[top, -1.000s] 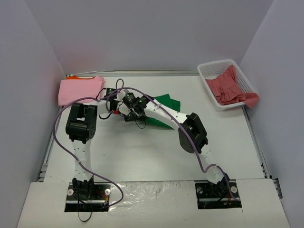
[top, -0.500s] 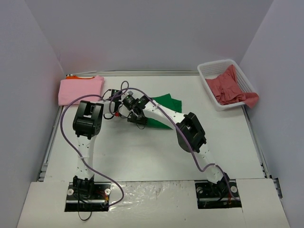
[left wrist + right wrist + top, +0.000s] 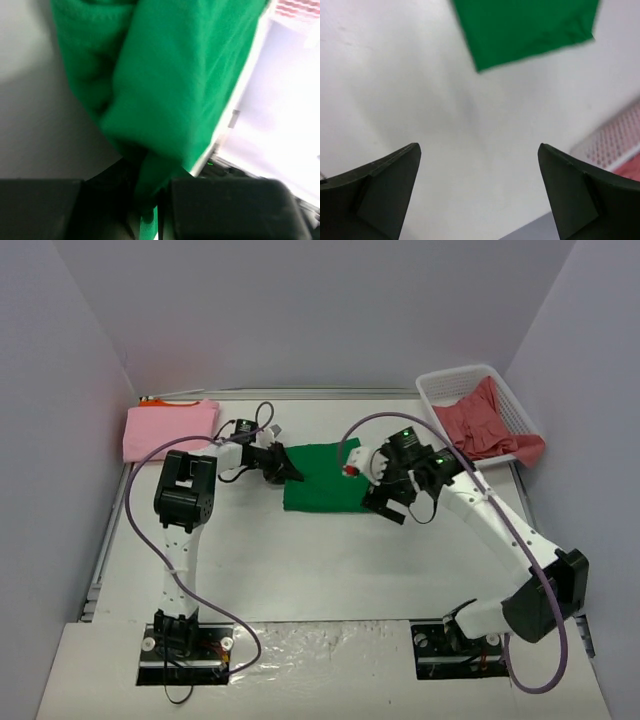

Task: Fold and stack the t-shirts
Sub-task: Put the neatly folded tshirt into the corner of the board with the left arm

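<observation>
A bright green t-shirt [image 3: 328, 478] lies as a folded rectangle in the middle of the table. My left gripper [image 3: 289, 471] is at its left edge and shut on a fold of the green cloth [image 3: 175, 75], which is pinched between the fingers [image 3: 150, 200]. My right gripper [image 3: 390, 508] hangs open just off the shirt's right edge with only bare table between its fingers [image 3: 480, 185]; the green shirt [image 3: 525, 27] lies ahead of it. A folded light pink t-shirt [image 3: 168, 429] rests at the far left on an orange one [image 3: 153, 402]. The coral red t-shirt [image 3: 487, 426] lies crumpled in the basket.
The white lattice basket [image 3: 462, 377] stands at the far right corner, its rim also in the right wrist view [image 3: 615, 145]. Grey walls close in the table on the left, back and right. Purple cables loop off both arms.
My right gripper let go of the green shirt, opened and swung from the left of centre to the shirt's right side. My left gripper shut on the shirt's left edge.
</observation>
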`<state>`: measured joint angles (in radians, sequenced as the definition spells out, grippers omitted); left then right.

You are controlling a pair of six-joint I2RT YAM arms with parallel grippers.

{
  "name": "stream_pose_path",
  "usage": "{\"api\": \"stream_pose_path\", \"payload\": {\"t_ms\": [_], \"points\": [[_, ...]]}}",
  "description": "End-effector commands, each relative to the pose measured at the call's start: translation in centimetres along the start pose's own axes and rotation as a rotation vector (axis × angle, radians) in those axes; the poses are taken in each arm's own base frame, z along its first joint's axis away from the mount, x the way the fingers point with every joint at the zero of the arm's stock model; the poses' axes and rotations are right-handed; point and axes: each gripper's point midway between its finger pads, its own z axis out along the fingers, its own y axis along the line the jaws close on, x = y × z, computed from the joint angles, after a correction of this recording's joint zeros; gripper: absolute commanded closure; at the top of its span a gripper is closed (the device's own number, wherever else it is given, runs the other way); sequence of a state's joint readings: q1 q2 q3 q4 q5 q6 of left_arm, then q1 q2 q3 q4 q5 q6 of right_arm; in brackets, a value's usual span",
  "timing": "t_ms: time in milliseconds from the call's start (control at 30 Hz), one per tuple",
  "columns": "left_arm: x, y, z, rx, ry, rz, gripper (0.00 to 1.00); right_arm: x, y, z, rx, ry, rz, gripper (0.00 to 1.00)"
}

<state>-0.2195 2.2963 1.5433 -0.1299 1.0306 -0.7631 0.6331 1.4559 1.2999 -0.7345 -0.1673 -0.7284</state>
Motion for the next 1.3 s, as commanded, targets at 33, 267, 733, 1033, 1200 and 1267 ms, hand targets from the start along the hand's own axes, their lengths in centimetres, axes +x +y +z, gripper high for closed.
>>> {"api": "stream_pose_path", "payload": {"t_ms": [33,267,733,1033,1200,1267], "points": [[-1.4,1.9,-3.8,-0.301,-0.041,0.148,0.98,7.9,-0.2,1.1,-0.018,0.168,0.136,0.00],[-6.3,2.6,-10.3,-0.665,-0.163,0.378,0.98,8.4,-1.3,5.1,-0.002,0.142,0.235,0.00],[-14.6,-4.0,-24.7,-1.347,-0.351,0.748,0.98,11.2,0.1,11.6,-0.142,0.304,0.324,0.00],[-15.7,-5.7,-29.5,-1.571,-0.428,0.791,0.98,11.9,0.9,11.9,-0.167,0.320,0.330,0.00],[-15.8,-6.9,-31.6,-1.626,-0.471,0.804,0.98,12.5,1.3,12.5,-0.180,0.350,0.332,0.00],[-15.8,-7.1,-32.0,-1.635,-0.476,0.805,0.98,12.8,1.4,12.7,-0.184,0.361,0.334,0.00]]}}
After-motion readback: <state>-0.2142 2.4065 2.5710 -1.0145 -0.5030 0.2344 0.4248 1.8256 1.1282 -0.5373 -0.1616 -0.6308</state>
